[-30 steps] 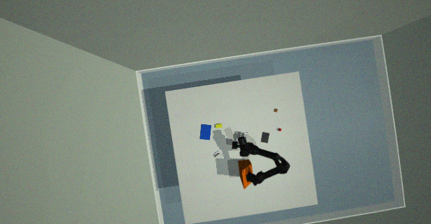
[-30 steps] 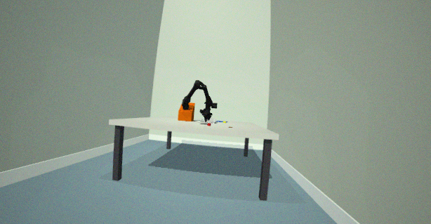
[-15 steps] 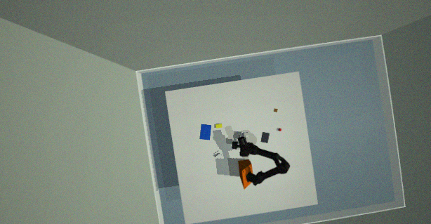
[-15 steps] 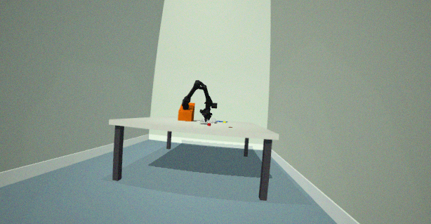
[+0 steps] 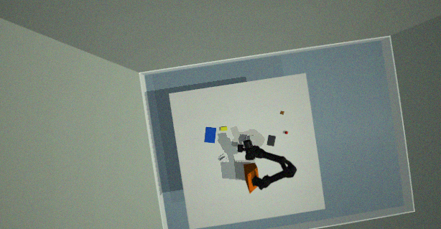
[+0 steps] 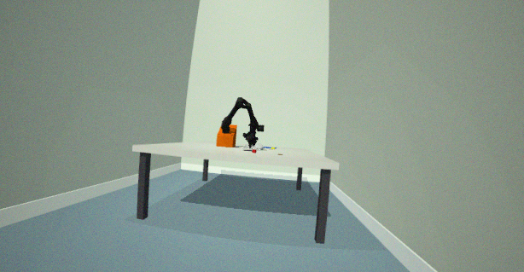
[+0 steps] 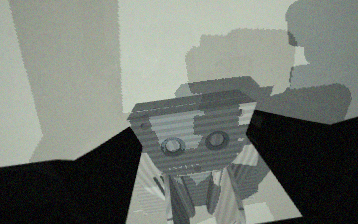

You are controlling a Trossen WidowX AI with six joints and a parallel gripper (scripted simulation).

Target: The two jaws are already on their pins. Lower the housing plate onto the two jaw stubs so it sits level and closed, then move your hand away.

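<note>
Pale bench between grey-green walls, plate gripped low above it

Blue-grey floor below, broad shadows across the bench around the tool. Set fairly wide, with the housing plate gripped between the fingertips. In the wrist view, two round openings facing up, with pale discs inside (perhaps the stub ends, though too coarse to be sure). Just below the plate in that view, pale ribbed pieces, probably part of the two-jaw assembly. Contact between plate and stubs: impossible to tell from here.

Judged step: final seating, or a check of it before release. Best to keep the plate level, line up both openings together, and ease straight down without twisting. At any resistance, better to stop and correct sideways a little than to press through; a tilt could catch one stub and nudge a jaw off its pin. Once seated evenly, open both fingers gently and lift straight up, so as not to drag the plate along.

As for containers, none certain. Left of the tool in the top view, a flat blue rectangle, possibly a tray or a pad, with no contents discernible. Nearer the tool, a yellow block, apart from the blue. To the right, a dark rectangle, equally unreadable as a container; farther right, a small red piece.
</note>
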